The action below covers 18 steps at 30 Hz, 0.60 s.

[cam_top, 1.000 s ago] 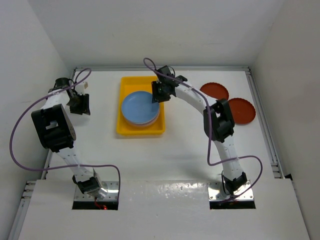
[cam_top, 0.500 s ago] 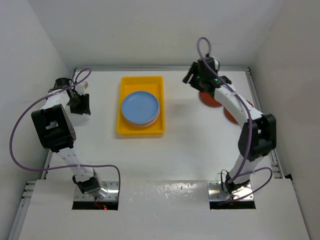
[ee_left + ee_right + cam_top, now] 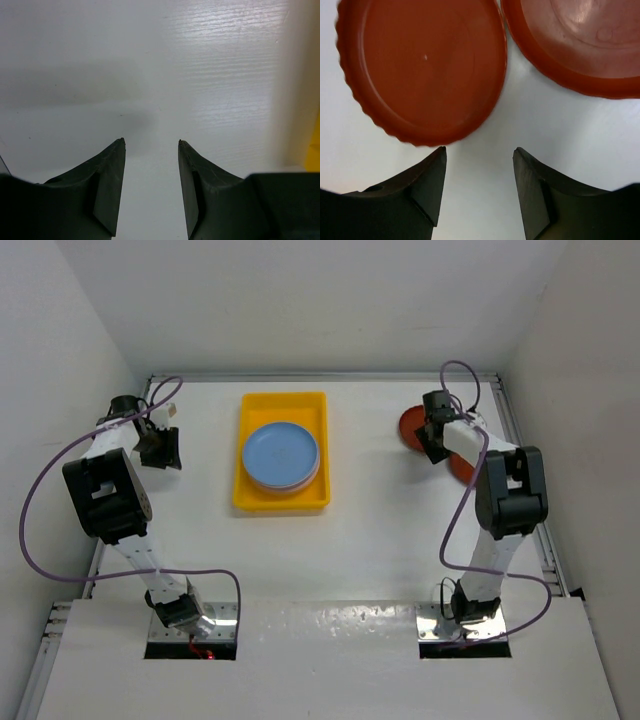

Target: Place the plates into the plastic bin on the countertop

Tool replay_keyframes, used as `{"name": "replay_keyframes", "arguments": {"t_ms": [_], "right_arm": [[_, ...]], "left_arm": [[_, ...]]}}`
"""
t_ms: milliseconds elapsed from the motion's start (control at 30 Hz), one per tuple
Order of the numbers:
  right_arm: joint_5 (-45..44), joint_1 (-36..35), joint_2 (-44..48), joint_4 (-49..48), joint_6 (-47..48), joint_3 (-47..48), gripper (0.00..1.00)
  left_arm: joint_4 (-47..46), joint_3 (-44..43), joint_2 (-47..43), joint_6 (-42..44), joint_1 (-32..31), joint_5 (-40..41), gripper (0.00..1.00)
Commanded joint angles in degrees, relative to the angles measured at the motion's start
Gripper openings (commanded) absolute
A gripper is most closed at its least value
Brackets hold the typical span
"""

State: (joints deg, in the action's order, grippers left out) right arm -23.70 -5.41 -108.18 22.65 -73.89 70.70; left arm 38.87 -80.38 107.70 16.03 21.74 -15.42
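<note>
Our right gripper (image 3: 479, 148), jaws wide and empty, glossy fluted dark red plate (image 3: 420, 65) just ahead-left, second red plate (image 3: 580, 45) ahead-right, left gripper (image 3: 151, 141) likewise spread.

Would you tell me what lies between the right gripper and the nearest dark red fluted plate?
Only bare white countertop separates right gripper from that plate, per the right wrist view.
</note>
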Motion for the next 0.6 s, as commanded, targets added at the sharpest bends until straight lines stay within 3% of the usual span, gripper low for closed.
{"name": "replay_keyframes", "arguments": {"t_ms": [0, 233, 433, 567], "right_arm": [[-5.04, 1.71, -2.46, 3.09, -6.87, 5.93, 0.55], [-0.91, 3.74, -9.67, 6.17, -10.31, 9.37, 0.49], [1.03, 3.92, -12.67, 6.53, -8.65, 11.48, 0.37], [2.78, 3.92, -12.32, 3.63, -5.39, 10.96, 0.00]], "left_arm": [[-0.64, 0.66, -1.44, 0.49, 0.41, -1.28, 0.49], [-1.17, 0.66, -1.44, 0.49, 0.41, -0.75, 0.49], [-1.17, 0.66, -1.44, 0.49, 0.94, -0.22, 0.49], [-1.17, 0.66, -1.44, 0.49, 0.94, -0.22, 0.49]]}}
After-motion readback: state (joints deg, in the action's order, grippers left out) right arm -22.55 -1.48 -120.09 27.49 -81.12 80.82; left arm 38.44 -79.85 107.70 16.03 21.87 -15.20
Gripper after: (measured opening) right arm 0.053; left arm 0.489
